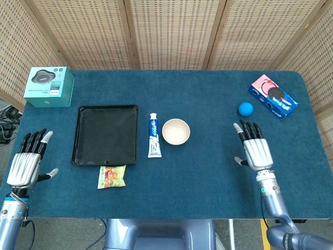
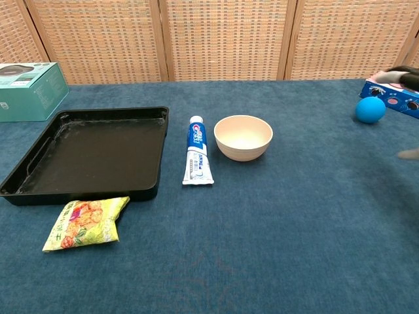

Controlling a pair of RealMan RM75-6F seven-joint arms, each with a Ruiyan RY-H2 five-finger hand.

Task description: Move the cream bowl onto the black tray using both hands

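The cream bowl [image 1: 176,131] [image 2: 243,137] stands upright on the blue cloth, just right of a toothpaste tube, with nothing touching it. The black tray [image 1: 105,134] [image 2: 85,153] lies empty to the left of the tube. My right hand [image 1: 254,149] hovers far to the right of the bowl, fingers spread and holding nothing; the chest view catches only a blur of it at the right edge [image 2: 408,78]. My left hand [image 1: 27,163] is at the table's left edge, left of the tray, fingers apart and empty.
A toothpaste tube [image 1: 154,135] lies between tray and bowl. A snack packet [image 1: 111,176] sits at the tray's near edge. A teal box [image 1: 48,86] is at the far left, a blue ball [image 1: 245,109] and a cookie box [image 1: 274,96] at the far right.
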